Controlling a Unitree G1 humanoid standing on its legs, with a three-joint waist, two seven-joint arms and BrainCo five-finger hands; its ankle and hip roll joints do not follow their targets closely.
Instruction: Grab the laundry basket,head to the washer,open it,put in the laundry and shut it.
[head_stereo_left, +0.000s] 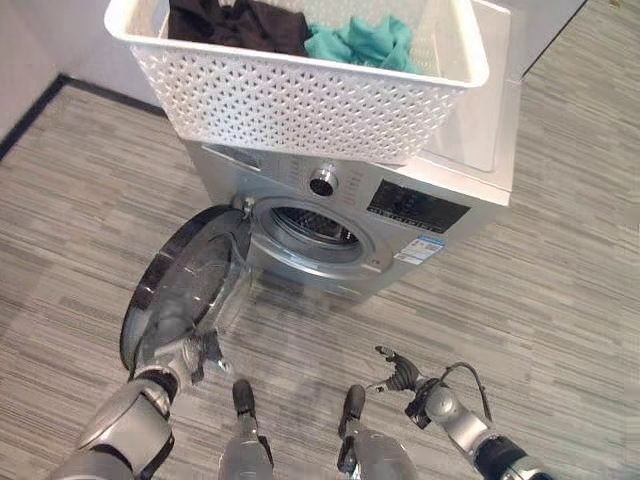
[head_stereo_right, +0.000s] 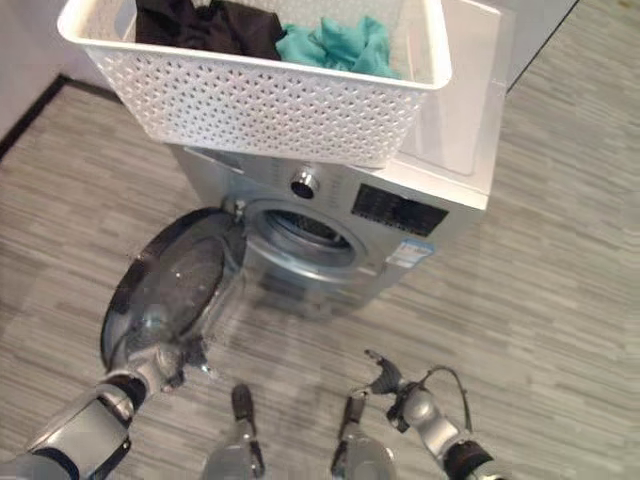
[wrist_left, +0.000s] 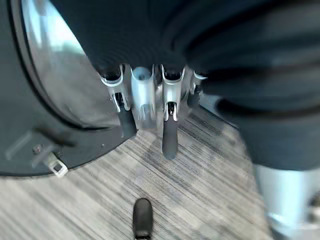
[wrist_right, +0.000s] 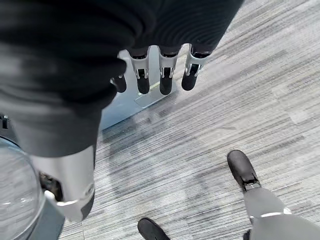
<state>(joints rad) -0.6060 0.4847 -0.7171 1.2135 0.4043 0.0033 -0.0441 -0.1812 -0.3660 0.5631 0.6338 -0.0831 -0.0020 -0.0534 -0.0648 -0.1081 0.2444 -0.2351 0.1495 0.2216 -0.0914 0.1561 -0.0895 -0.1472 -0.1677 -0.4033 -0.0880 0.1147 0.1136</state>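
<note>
Both eye views look steeply down from the head at the washer (head_stereo_left: 350, 215), its open door (head_stereo_left: 180, 285) and the laundry basket (head_stereo_left: 300, 95) on top, sharing that scene from slightly offset positions. Left wrist view sits very close, facing along the left robot hand (wrist_left: 150, 100) toward the door and floor (wrist_left: 200, 190). Right wrist view faces the floor past the right robot hand (wrist_right: 160, 75).
</note>
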